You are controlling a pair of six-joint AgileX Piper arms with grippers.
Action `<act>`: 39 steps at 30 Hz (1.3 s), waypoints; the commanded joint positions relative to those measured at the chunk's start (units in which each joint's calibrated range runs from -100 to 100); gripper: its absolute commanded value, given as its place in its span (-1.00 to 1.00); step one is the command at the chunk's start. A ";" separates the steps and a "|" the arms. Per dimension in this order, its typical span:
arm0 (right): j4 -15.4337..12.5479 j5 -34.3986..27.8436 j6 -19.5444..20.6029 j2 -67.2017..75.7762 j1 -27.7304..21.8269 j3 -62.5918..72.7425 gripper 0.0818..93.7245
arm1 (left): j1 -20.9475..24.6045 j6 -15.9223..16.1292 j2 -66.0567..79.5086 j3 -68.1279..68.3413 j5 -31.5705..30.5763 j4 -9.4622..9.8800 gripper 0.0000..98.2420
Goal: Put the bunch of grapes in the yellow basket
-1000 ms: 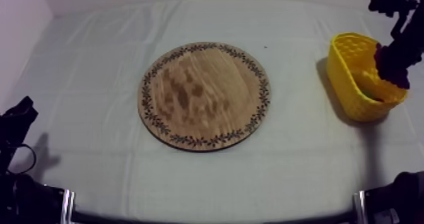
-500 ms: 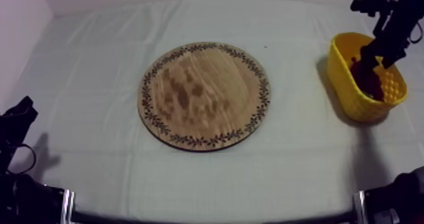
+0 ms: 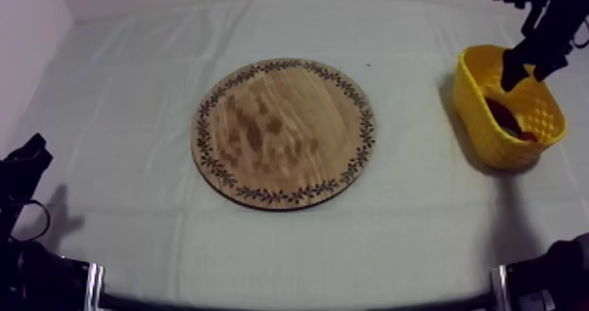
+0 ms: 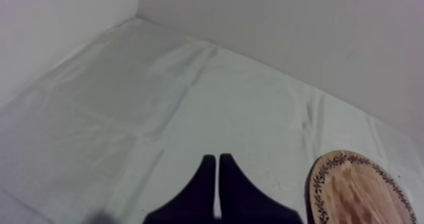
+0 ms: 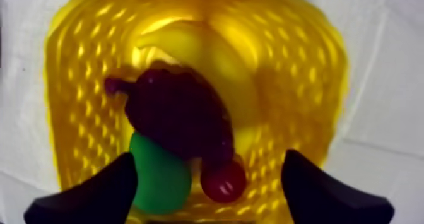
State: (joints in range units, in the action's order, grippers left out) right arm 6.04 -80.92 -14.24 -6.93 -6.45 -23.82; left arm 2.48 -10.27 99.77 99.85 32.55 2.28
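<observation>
Right gripper hovers at the upper right of the top view, above the yellow basket. Its two black fingers are spread wide with nothing between them. Seen from its own wrist, they stand apart over the basket's mouth. The bunch of grapes lies inside the basket, free of the fingers, on top of a green pear and touching a small red fruit. The left gripper sits low at the left edge of the top view. Its fingers are pressed together into a narrow wedge on nothing, over the cloth near the round wooden board, which lies mid-frame, well apart from the basket.
</observation>
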 commanded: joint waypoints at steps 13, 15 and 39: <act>2.60 5.70 2.37 27.16 0.68 -13.54 -0.69 | 0.01 -0.01 -0.03 0.04 0.03 -0.01 -1.00; 3.59 7.24 4.15 31.07 1.55 -17.25 -0.79 | 0.01 -0.01 -0.03 0.04 0.03 -0.01 -1.00; -12.38 38.80 7.24 77.08 0.58 -60.75 -0.99 | 0.01 -0.01 -0.03 0.04 0.03 -0.01 -1.00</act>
State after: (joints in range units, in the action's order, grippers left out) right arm -5.00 -45.34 -6.03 63.48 -5.80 -78.94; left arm 2.48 -10.27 99.77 99.85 32.55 2.28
